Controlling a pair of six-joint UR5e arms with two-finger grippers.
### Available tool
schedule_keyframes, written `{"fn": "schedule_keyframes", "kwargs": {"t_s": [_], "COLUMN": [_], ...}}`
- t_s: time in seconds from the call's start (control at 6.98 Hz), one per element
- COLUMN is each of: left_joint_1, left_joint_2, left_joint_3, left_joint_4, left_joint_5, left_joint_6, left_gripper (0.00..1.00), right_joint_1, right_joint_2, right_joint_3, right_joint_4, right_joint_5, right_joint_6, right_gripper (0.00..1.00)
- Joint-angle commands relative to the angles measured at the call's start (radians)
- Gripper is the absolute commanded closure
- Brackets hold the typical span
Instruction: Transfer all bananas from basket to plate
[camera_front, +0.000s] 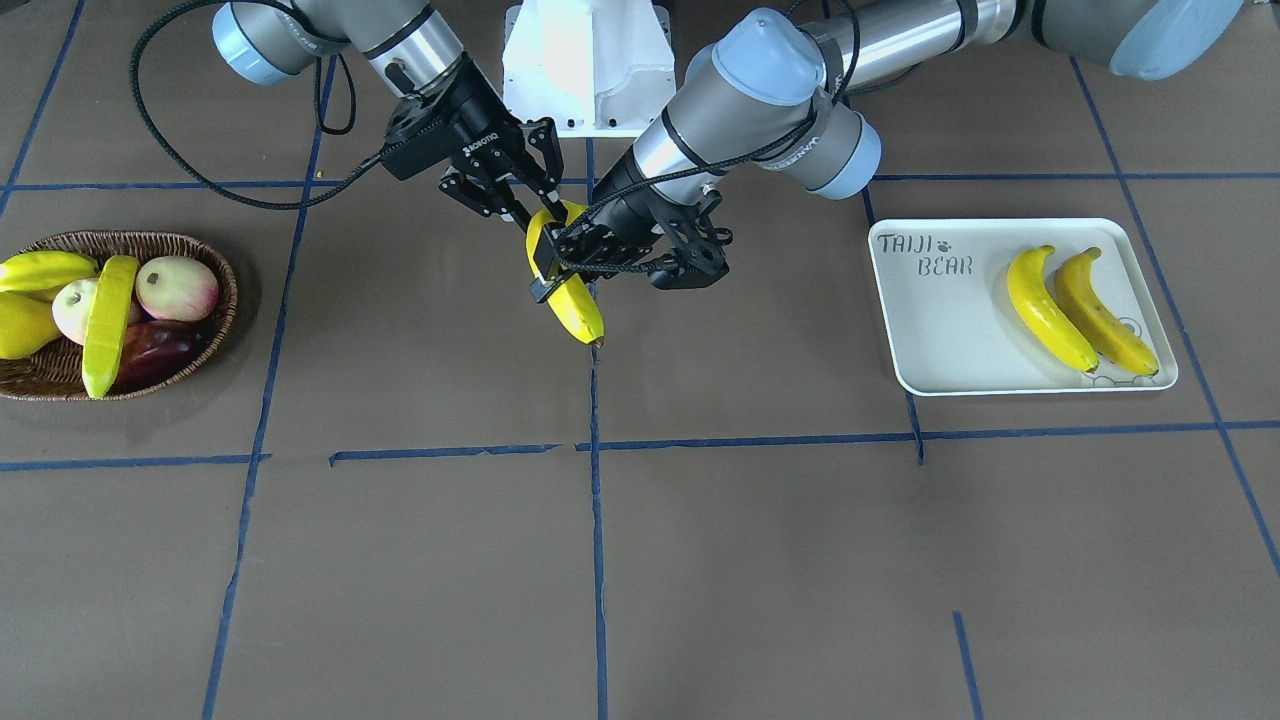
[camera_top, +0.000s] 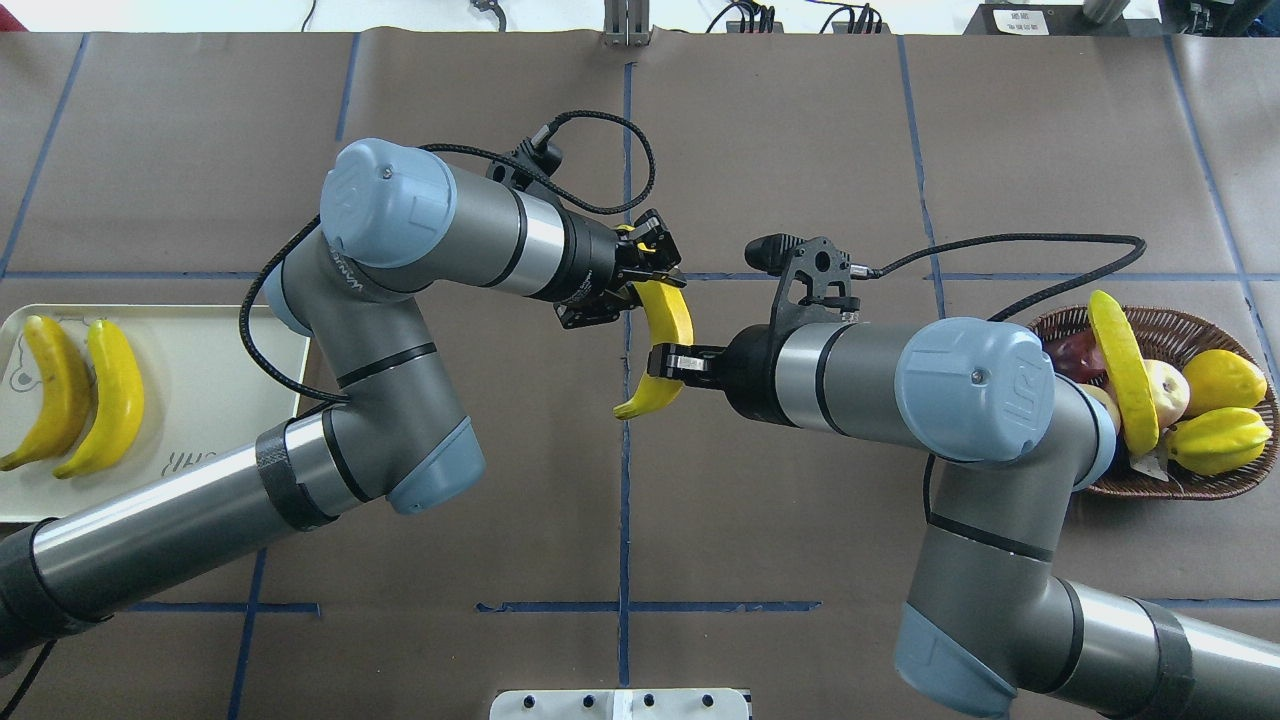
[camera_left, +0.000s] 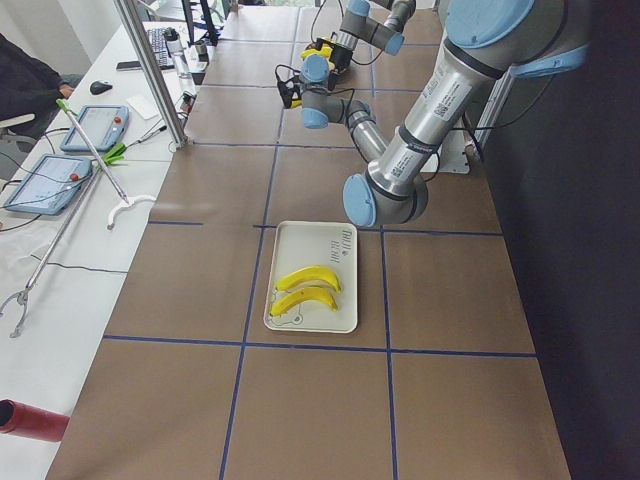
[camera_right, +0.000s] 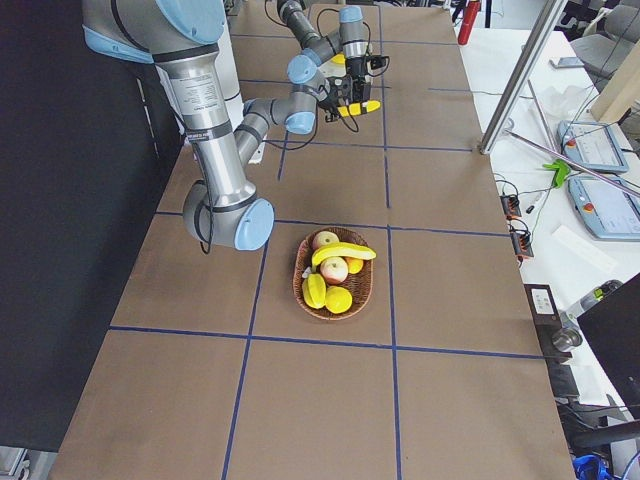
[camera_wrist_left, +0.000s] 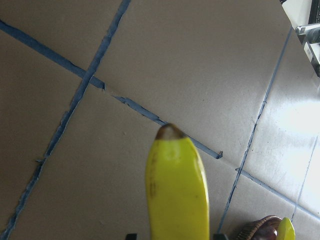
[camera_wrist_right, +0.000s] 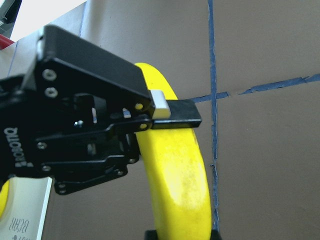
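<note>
A hand-over seems under way over the middle of the table (camera_top: 780, 500): the right claw (camera_top: 668, 362) is closed on the near half of a banana (camera_top: 672, 315), while the left claw (camera_top: 645, 278) sits around its far half, but whether it presses, one cannot tell. Next the left should grip before the right releases, then carry the fruit toward 9 o'clock, seen from above, to the plate (camera_top: 220, 350).

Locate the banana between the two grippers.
Overhead view: the banana is centre frame, above the long blue tape line, between the left gripper and right gripper.
</note>
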Motion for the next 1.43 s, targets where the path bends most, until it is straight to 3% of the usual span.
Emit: {"fn": "schedule_keyframes", "kwargs": {"t_s": [0.0,0.43,0.72,1.0,1.29], "left_joint_1": [-0.008,-0.028,-0.110,-0.211,-0.276], "left_joint_2": [0.003,0.026,0.179,0.383,0.578], "left_joint_3": [0.005,0.001,-0.030,-0.144,-0.194], "left_joint_4": [-0.017,0.009,0.076,0.156,0.162], "left_joint_5": [0.000,-0.006,-0.059,-0.117,-0.135], "left_joint_6": [0.002,0.008,0.060,0.321,0.506], "left_gripper": [1.00,1.00,1.00,1.00,1.00], "right_joint_1": [0.005,0.006,0.008,0.011,0.017], "right_joint_2": [-0.011,-0.028,-0.086,-0.120,-0.117], "right_joint_3": [0.034,0.132,0.231,0.255,0.253], "right_joint_4": [-0.012,-0.113,-0.176,-0.184,-0.184], "right_joint_5": [0.002,0.012,0.040,0.041,0.041], "right_joint_6": [0.000,-0.001,-0.002,-0.002,-0.002], "right_gripper": [0.00,0.00,0.00,0.00,0.00]}}
